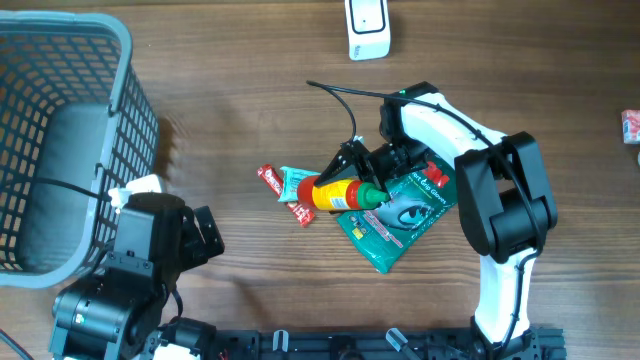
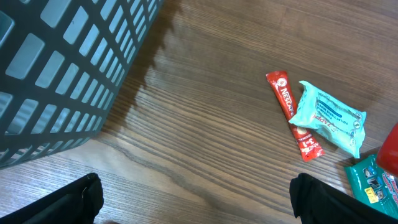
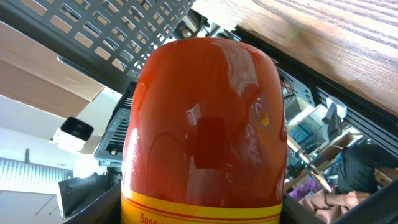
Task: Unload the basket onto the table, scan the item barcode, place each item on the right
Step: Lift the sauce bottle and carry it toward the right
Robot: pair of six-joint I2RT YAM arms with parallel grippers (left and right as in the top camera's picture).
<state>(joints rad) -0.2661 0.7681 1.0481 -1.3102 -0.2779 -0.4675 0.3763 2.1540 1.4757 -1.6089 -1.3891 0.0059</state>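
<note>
Status: pick done, scan not yet done.

- Right claw (image 1: 352, 172): clenched on the bottle (image 1: 336, 195), jaws partway closed around its body. The bottle lies roughly level across the jaws, with its green cap toward the arm side. From overhead it sits above the loose pile; whether it is fully clear of the pile cannot be told.
- Left claw (image 2: 199, 208): released, jaws wide and holding nothing, just beside the grey basket (image 1: 60, 120).
- White device (image 1: 368, 28), probably the scanner: well ahead of the right claw at the table's far edge, well apart from the bottle.
- Under and beside the right claw: green pouch (image 1: 400, 215), pale teal packet (image 2: 329, 115), red sachet (image 2: 285, 96).

Bottle appearance: glossy orange-red plastic, rounded shoulder, yellow band with lettering lower down. The right wrist view is filled by its plain side. The barcode shows in the overhead view, on the yellow band, facing up.

Judgement, what is left: carry the bottle to the white device, turn it until the code faces the reader, then hold it there. The smooth round body may roll in the grip while turning.
</note>
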